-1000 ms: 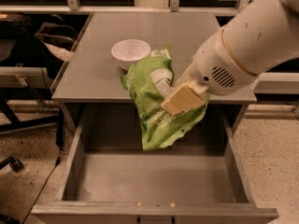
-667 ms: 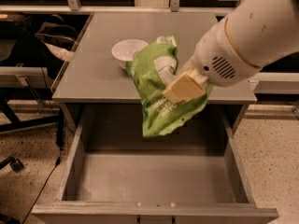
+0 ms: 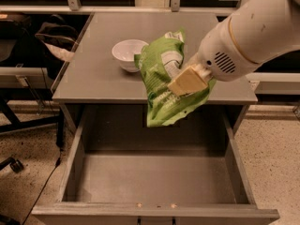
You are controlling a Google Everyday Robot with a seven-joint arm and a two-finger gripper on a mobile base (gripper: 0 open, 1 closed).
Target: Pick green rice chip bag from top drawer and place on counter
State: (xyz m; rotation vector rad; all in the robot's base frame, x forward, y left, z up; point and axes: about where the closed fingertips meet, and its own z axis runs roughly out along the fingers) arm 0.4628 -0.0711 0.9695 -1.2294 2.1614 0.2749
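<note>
Fingers [image 3: 186, 81] of the gripper [image 3: 177, 87] pinch the green chip bag [image 3: 159, 102]. One tan finger lies flat on the bag's front face, and the other is hidden behind the crinkled foil. The gripper sits over the front edge of the bench [image 3: 101, 81], a little toward 2 o'clock from the middle of the view. The white arm [image 3: 255, 29] comes in from 2 o'clock.

The bag hangs in the air, clear of every surface and tilted. Its top corner points to 12 o'clock over the bench, and its lower end drops past the bench edge toward 6 o'clock, above the back of the open drawer [image 3: 154, 179]. The white label panel faces the camera, just beside the finger at its 11 o'clock.

A white bowl [image 3: 127, 54] stands upright on the bench at 10 o'clock from the gripper, its rim close to the bag's left edge. The drawer is pulled fully out toward 6 o'clock, its grey bottom in plain sight.
</note>
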